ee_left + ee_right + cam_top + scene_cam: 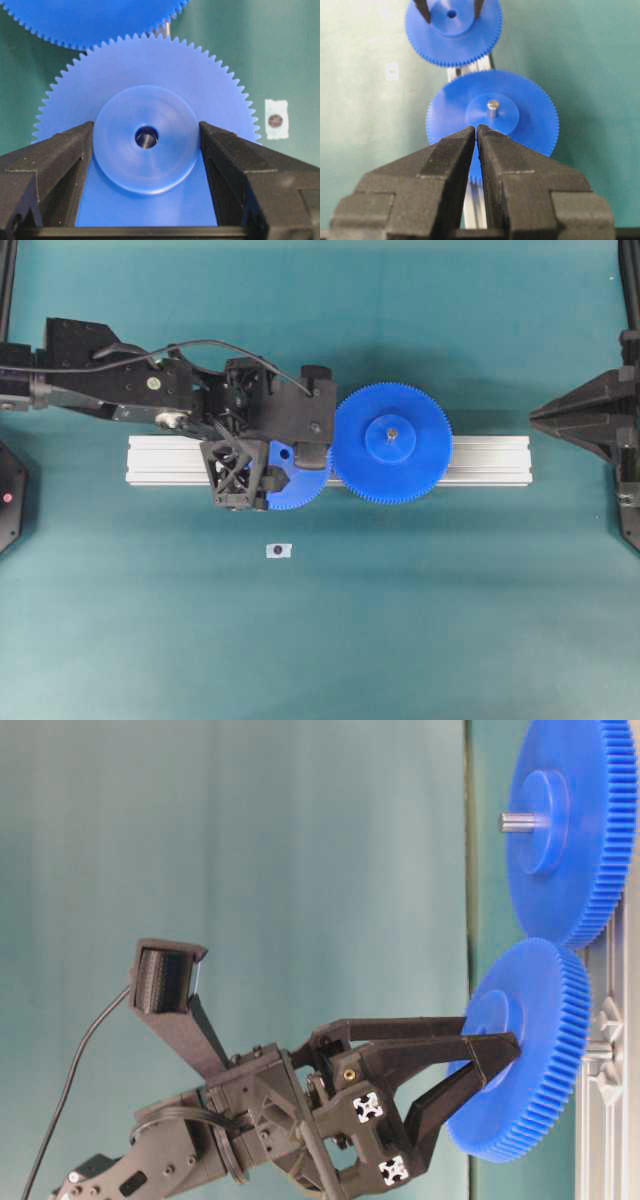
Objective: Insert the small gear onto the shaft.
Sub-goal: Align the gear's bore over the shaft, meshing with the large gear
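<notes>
Black fingers of the left gripper (262, 468) clamp the raised hub of the small gear (145, 145) from both sides, probably so the centre hole stays clear; a grey tip, seemingly the shaft (145, 139), shows inside it. This gear sits over the aluminium rail (490, 460), teeth just beside the larger gear (391, 443) on its own pin, suggesting insertion is under way. A small silvery tag (279, 550) lies apart on the mat. Far right, the right gripper (476, 131) waits, its jaws nearly together, holding nothing.

Small blue gear (145, 150) is held above the rail, teeth meshing the larger gear (392, 443), shaft (146, 138) in its hole
</notes>
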Motion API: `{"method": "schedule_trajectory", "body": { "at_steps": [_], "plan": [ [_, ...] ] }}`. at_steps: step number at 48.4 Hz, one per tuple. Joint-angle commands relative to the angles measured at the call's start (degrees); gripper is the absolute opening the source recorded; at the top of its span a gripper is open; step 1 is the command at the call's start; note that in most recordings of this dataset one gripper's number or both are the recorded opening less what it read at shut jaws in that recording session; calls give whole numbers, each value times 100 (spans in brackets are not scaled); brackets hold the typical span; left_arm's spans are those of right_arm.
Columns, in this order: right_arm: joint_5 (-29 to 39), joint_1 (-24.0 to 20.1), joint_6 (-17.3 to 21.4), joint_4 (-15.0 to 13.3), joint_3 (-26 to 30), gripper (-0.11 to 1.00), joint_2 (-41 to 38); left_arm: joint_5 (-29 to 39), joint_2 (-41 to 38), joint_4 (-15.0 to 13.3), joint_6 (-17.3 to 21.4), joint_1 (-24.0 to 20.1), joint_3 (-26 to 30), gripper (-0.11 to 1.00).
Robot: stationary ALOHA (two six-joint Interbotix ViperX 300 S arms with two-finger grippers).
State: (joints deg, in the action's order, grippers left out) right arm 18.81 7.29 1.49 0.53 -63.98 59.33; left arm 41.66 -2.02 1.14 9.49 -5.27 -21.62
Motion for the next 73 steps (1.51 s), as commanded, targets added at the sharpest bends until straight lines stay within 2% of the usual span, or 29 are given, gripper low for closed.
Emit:
{"method": "schedule_trajectory", "body": {
  "at_steps": [1, 35, 59, 65, 73],
  "plan": [
    [-44, 9, 88, 18, 44, 23, -18, 9, 202, 9, 0, -26, 9, 70],
    [-62, 9, 97, 18, 26, 23, 70, -114, 255, 9, -9, -26, -26, 70],
    [-62, 9, 105, 9, 26, 23, 70, -123, 325, 9, -246, -26, -158, 71],
    [-62, 9, 105, 9, 26, 23, 70, -193, 255, 9, -220, -18, -62, 79],
    [-62, 9, 105, 9, 26, 23, 79, -220, 185, 9, -185, -18, 44, 79]
  ]
}}
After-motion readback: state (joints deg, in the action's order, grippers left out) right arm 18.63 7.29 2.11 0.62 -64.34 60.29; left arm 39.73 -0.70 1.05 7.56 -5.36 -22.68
